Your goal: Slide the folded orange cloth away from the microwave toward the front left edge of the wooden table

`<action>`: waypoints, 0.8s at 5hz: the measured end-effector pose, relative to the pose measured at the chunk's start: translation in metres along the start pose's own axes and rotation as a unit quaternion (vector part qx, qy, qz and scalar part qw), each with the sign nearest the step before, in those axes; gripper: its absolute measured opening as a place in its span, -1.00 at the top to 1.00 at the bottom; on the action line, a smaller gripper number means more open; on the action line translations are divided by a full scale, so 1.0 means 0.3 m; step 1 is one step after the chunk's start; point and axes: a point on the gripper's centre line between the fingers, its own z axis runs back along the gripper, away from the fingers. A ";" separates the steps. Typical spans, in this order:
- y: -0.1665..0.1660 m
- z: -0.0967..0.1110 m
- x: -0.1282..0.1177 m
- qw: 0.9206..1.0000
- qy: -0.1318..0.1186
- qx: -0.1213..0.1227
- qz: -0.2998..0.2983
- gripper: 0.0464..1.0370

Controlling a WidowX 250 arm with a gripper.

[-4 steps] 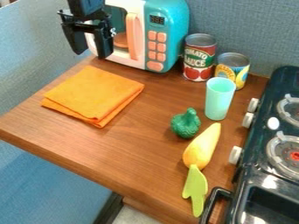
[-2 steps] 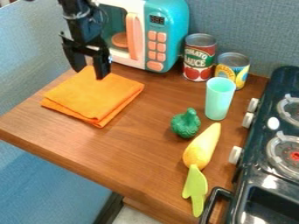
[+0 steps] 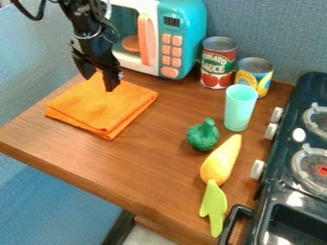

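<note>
A brown wooden tabletop (image 3: 150, 158) with visible grain runs slantwise across the frame, its rounded front edge dropping from the middle left toward the bottom centre. Blue-grey textured wall panels stand behind it, along the top (image 3: 275, 24) and at the upper left (image 3: 32, 57); below the front edge, at the lower left, is a blue surface (image 3: 51, 206), with a dark strip (image 3: 120, 228) and a bit of pale floor (image 3: 150, 237) at the bottom. The folded orange cloth (image 3: 105, 107) lies flat on the wood in the left part of the frame, its layers showing along the near edge. Over its far corner, at the upper left, hangs the black gripper (image 3: 100, 82), its two fingers well apart and nothing held between them; whether the tips touch the fabric is hard to tell. Just behind, at the top, stands a teal and white toy microwave (image 3: 186, 28) with orange buttons. To its right, near the wall, are a red-labelled can (image 3: 218, 67) and a yellow-labelled can (image 3: 256, 76), with an upright mint-green cup (image 3: 240, 107) in front. Nearer the viewer lie a dark green toy vegetable (image 3: 203, 137), a yellow one (image 3: 220, 160) and a light green leafy top (image 3: 213, 203). A dark toy stove (image 3: 275, 184) lines the right edge.
</note>
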 end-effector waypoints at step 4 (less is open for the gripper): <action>0.009 -0.165 0.020 0.998 -0.009 0.042 0.037 -0.93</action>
